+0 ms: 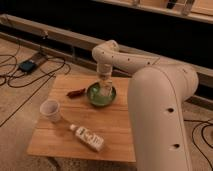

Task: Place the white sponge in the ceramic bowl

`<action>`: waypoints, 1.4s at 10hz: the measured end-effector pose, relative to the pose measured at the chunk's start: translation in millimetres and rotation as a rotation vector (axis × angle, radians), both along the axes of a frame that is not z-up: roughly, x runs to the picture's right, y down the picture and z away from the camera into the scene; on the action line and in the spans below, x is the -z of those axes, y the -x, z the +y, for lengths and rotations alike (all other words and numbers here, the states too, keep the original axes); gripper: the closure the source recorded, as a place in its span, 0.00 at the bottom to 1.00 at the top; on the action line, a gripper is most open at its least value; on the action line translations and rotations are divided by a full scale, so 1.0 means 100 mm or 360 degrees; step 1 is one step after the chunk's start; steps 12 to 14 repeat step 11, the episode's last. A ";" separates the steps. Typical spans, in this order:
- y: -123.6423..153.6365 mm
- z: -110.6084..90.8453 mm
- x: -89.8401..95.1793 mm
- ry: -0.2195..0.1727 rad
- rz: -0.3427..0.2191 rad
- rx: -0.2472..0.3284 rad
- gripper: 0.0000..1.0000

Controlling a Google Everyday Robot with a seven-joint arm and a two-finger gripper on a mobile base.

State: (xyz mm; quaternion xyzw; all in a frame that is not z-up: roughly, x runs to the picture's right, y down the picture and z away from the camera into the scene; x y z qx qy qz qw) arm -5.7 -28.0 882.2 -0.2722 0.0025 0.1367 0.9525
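The green ceramic bowl (101, 96) sits on the far middle of the wooden table (115, 125). My gripper (105, 90) hangs straight down from the arm, right over the bowl's inside. It is opening around the white sponge (105, 93), a small cream block that shows between its tips just above the bowl's bottom. I cannot tell whether the sponge touches the bowl.
A white cup (50, 110) stands at the table's left. A white labelled bottle (89, 137) lies near the front edge. A small red-brown object (76, 93) lies left of the bowl. My arm's bulky body (160, 115) covers the table's right side. Cables (25, 67) lie on the floor at left.
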 end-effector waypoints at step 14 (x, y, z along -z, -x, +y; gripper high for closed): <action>0.09 0.10 -0.14 0.0055 -0.0090 -0.0046 0.20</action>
